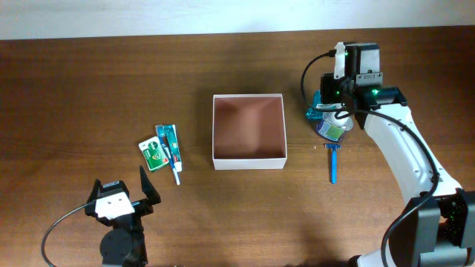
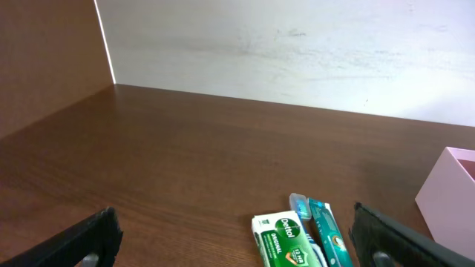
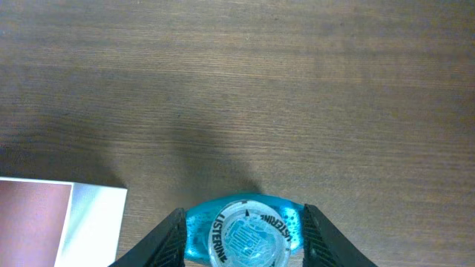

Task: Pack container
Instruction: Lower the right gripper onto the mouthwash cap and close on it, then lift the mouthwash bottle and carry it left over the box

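The container (image 1: 249,162), a square white box with a pinkish-brown inside, sits empty at the table's middle; its corner shows in the right wrist view (image 3: 93,219) and its pink wall in the left wrist view (image 2: 447,194). My right gripper (image 1: 332,119) is right of the container, its fingers closing on an upright teal Listerine mouthwash bottle (image 3: 243,231), seen from above. My left gripper (image 1: 121,190) is open and empty near the front left edge, and it also shows in the left wrist view (image 2: 237,245).
A green Dettol soap box (image 1: 152,154), a teal toothpaste box (image 1: 168,142) and a toothbrush (image 1: 176,172) lie together left of the container, just ahead of my left fingers (image 2: 286,237). A blue razor-like stick (image 1: 334,163) lies right of the container's front corner.
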{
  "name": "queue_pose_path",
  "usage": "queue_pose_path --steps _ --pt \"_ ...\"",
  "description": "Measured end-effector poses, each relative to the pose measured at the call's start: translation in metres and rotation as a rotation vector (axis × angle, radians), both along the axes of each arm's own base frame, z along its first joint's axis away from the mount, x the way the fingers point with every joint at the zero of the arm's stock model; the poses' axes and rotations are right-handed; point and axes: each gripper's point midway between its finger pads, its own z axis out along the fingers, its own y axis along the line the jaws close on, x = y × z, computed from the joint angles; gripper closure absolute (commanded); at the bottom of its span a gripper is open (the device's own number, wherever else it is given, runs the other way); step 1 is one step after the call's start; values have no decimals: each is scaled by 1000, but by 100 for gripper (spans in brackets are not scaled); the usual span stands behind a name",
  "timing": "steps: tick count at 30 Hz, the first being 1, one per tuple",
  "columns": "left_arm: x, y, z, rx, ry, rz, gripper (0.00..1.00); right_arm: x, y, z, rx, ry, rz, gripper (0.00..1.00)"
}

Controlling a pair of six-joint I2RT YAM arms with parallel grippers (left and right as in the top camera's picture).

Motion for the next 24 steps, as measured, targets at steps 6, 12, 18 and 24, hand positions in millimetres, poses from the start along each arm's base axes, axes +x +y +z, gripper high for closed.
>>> queue_pose_path --steps 6,12,18,24 --pt "0 0 0 0 0 0 1 -1 0 -1 0 4 0 59" --pt "0 0 0 0 0 0 1 2 0 -20 -3 45 0 62" --pt "0 0 0 0 0 0 1 8 1 -21 -2 26 -1 75" --pt "0 0 0 0 0 0 1 9 1 -20 5 23 -1 82"
